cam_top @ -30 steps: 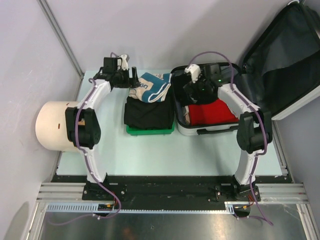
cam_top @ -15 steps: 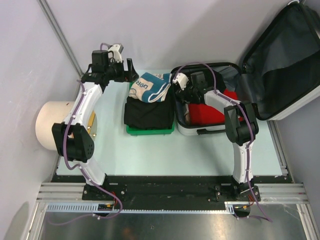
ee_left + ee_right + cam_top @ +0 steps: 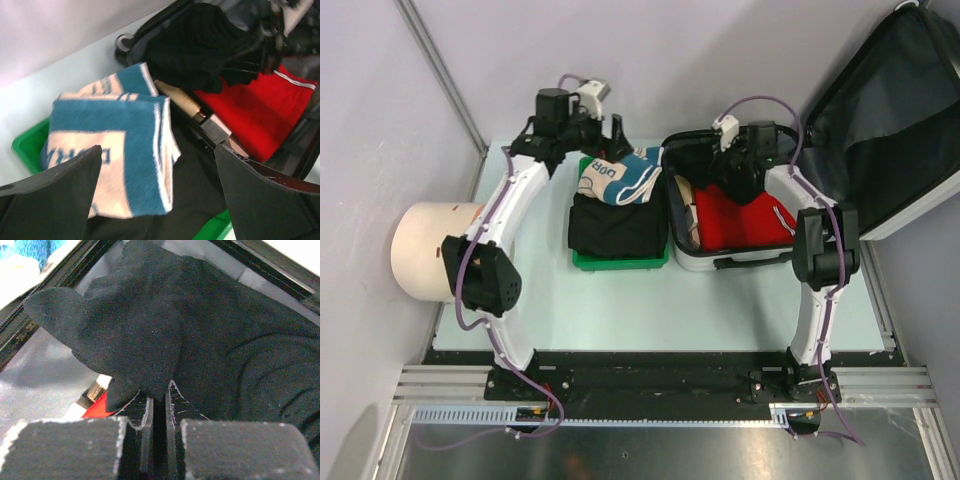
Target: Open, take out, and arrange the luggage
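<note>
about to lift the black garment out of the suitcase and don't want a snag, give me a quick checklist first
1. Right pincer shut on the black garment: ok.
2. Luggage lid swung fully open, nothing over the opening: ok.
3. Left pincer open, holding nothing and off the right arm's path: ok.
4. Black garment free of the red garment under it: cannot tell.
5. Bare spot in the green tray: not ok, folded black cloth and a blue towel cover it.
</note>
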